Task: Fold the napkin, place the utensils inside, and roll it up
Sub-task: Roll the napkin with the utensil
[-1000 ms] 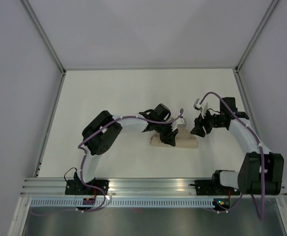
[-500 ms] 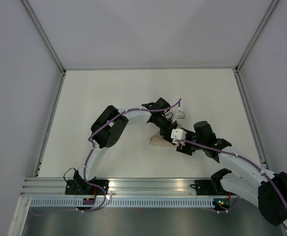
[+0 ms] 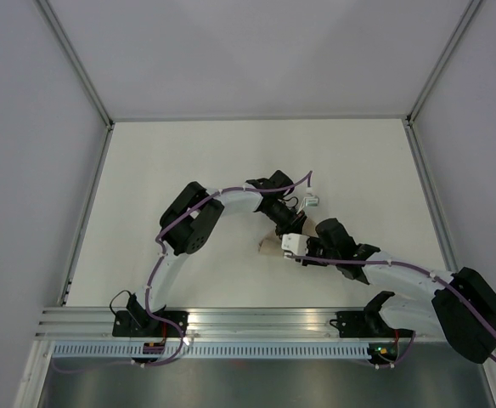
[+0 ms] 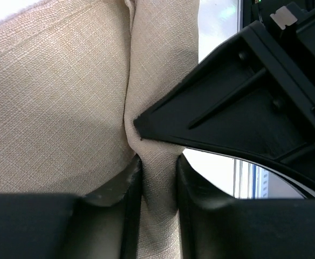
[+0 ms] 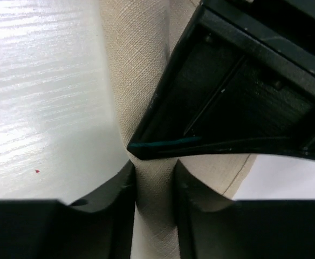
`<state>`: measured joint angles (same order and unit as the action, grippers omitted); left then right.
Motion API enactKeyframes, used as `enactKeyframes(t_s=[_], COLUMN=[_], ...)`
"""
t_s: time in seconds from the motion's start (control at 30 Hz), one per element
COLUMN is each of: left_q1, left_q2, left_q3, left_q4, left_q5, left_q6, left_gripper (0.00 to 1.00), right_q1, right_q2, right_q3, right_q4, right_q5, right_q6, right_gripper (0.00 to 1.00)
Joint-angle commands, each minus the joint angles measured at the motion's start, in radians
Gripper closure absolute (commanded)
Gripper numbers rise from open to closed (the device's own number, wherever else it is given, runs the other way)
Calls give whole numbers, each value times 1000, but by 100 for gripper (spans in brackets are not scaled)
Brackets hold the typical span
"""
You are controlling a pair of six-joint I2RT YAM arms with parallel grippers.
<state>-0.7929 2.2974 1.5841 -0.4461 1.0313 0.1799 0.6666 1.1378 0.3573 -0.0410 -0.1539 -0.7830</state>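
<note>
Tan napkin (image 3: pixel 268 247) lies bunched into a short roll on the table (image 3: pixel 188 161), a little below and right of centre in the top view. Only its left end and a patch between the hands show there. The middle is covered by the two hands, which meet over it.

The left hand (image 4: pixel 158 170) is clamped on a raised fold of the cloth. In its wrist view the fabric runs up between the two fingers (image 4: pixel 111 197) with no gap on either side. The right hand (image 5: pixel 153 183) pinches the napkin likewise, with a narrow strip of weave pressed between its fingers. Each wrist view shows the other hand as a black wedge in the upper right, its tip against the cloth just above the grip.

The inside of the roll is hidden, and the napkin's right end cannot be made out in any view.

Bare white table surrounds the roll on all sides, widest toward the top of the frame. Grey walls (image 3: pixel 27 127) bound it at the left, right and top, and a metal rail (image 3: pixel 256 319) runs along the bottom.
</note>
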Motion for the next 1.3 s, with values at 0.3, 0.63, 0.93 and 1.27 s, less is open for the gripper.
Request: enactKeyframes(t_s=[0.3,0.63,0.93,1.27], left_q1=[24,138,149,26], left_q2=[-59,-311,-621,-914], left_q3=[34,-114,-502,-1008], left_q4=[-66,157,551,1072], left_q5=[-65,-128,-489,-861], left_q6=[-29,-147,-296,-182], left_gripper=[51,50,50,46], right_q1=[1,-48,-189,-309], right_q2=[31,125,356,701], right_q3=[57,183,390,621], right_q4=[-134,-310,-531,-773], right_q5=[-2,-149,-343,-480], right_q6=[7,16,-39,-136], right_gripper=[84,88,89,90])
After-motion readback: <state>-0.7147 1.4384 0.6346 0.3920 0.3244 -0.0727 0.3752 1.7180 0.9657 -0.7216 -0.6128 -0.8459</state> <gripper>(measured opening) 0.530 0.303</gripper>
